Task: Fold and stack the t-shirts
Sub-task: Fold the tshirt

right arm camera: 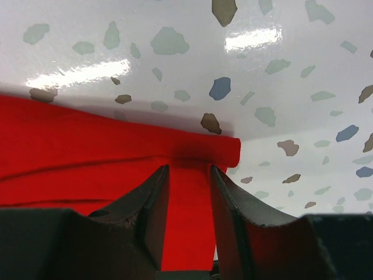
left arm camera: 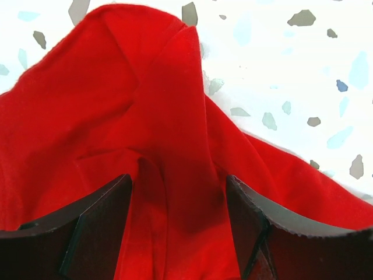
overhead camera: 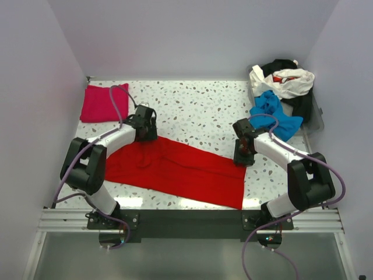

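A large red t-shirt [overhead camera: 175, 172] lies lengthwise across the middle of the speckled table, partly folded into a long band. My left gripper [overhead camera: 147, 129] is low over its far left end. In the left wrist view this gripper [left arm camera: 179, 178] stands open, with a raised ridge of red cloth [left arm camera: 87, 116] loose between the fingers. My right gripper [overhead camera: 243, 156] is at the shirt's far right corner. In the right wrist view it [right arm camera: 189, 169] is part open around the red cloth [right arm camera: 87, 140], whose edge rolls over the fingertips just above the table.
A folded magenta t-shirt [overhead camera: 104, 103] lies at the back left corner. At the back right, a heap of blue [overhead camera: 274, 114], white [overhead camera: 288, 81] and black [overhead camera: 280, 64] shirts sits in a grey bin [overhead camera: 318, 115]. White walls enclose three sides.
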### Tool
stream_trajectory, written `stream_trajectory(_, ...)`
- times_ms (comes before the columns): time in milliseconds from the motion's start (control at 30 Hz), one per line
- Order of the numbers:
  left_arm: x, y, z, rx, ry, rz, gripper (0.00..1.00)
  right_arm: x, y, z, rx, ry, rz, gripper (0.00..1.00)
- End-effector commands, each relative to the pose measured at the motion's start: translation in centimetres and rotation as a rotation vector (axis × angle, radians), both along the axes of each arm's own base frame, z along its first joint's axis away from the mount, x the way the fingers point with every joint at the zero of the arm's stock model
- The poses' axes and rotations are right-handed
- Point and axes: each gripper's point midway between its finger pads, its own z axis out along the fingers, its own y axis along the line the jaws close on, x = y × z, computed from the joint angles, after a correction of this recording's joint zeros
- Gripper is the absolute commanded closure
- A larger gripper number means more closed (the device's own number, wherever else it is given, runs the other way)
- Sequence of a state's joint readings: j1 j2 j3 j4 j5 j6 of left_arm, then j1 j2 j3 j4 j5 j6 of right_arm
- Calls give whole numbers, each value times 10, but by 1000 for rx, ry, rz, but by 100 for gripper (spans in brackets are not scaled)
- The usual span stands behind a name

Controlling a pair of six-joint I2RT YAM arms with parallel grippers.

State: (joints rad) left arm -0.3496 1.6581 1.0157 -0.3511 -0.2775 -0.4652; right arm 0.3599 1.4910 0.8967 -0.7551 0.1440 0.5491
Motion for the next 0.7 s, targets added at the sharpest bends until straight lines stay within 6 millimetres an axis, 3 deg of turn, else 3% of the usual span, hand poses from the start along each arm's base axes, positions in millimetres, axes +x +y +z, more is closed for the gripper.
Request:
stream_trajectory(0,10,-3,0,-11,-32,-19,30,-3,-6,-2,-29,4,-25,62)
stream_trajectory(133,15,-6,9,-27,-67,-29,30,-5,-6,-7,-29,8,-29,62)
stream_trajectory(233,18,-5,5,-8,-51,-32,30,-5,-4,-10,-19,17,-26,70)
stream_trajectory(267,18,-4,-1,-2,-36,-32,30,-5,-3,-10,-18,20,-23,74)
stream_trajectory(367,18,-3,-6,1,-29,-33,30,-8,-3,-4,-13,24,-11,99)
stream_trajectory(667,20,2,-28,39,29,-38,30,-50,-4,6,30,130,36,100)
